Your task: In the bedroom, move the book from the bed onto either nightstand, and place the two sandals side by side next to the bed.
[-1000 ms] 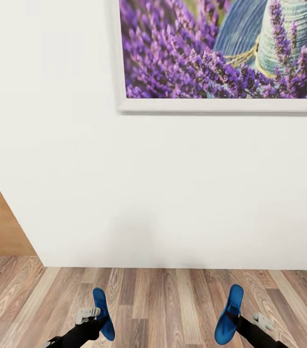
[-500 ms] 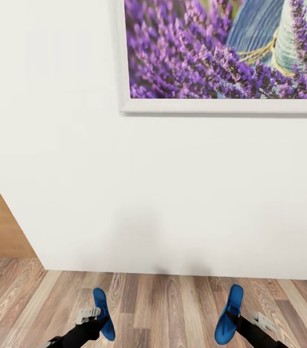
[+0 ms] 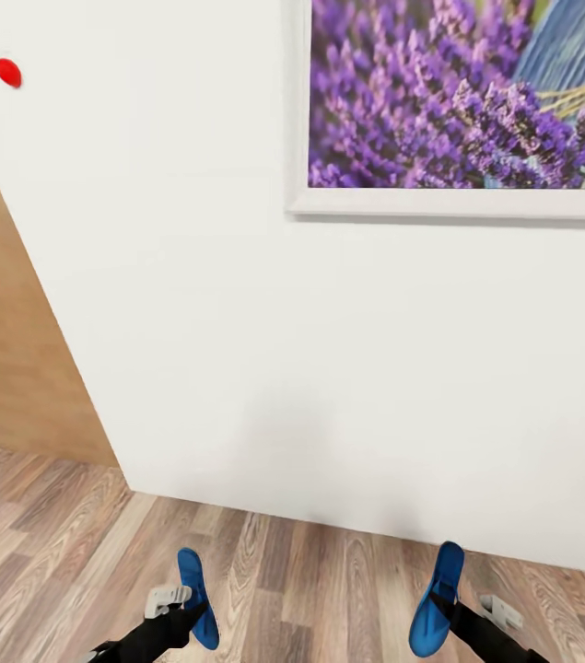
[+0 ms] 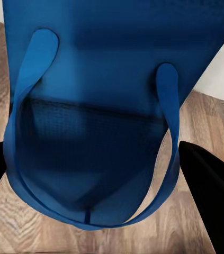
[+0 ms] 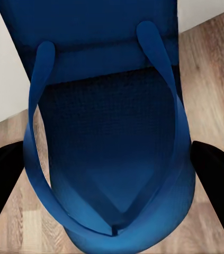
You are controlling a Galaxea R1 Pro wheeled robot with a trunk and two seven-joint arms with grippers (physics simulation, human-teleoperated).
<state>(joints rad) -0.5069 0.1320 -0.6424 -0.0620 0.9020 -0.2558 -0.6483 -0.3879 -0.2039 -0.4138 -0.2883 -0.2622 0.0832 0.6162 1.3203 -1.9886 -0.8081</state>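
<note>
Two bright blue sandals are hanging clear of the wood-plank floor (image 3: 310, 589), one in each hand. The left sandal (image 3: 195, 599) is sitting pinched in the left hand (image 3: 181, 615) low in the head view, its sole standing on edge. The right sandal (image 3: 437, 599) is sitting gripped in the right hand (image 3: 447, 615), tilted with its heel end uppermost. In the wrist views each sole and Y-shaped strap is showing close up between dark fingers. Ahead, a white wall (image 3: 237, 322) is facing the robot, carrying a framed lavender picture (image 3: 467, 101) and a small red dot (image 3: 7, 72). A brown door (image 3: 16, 350) is standing at the left.
</note>
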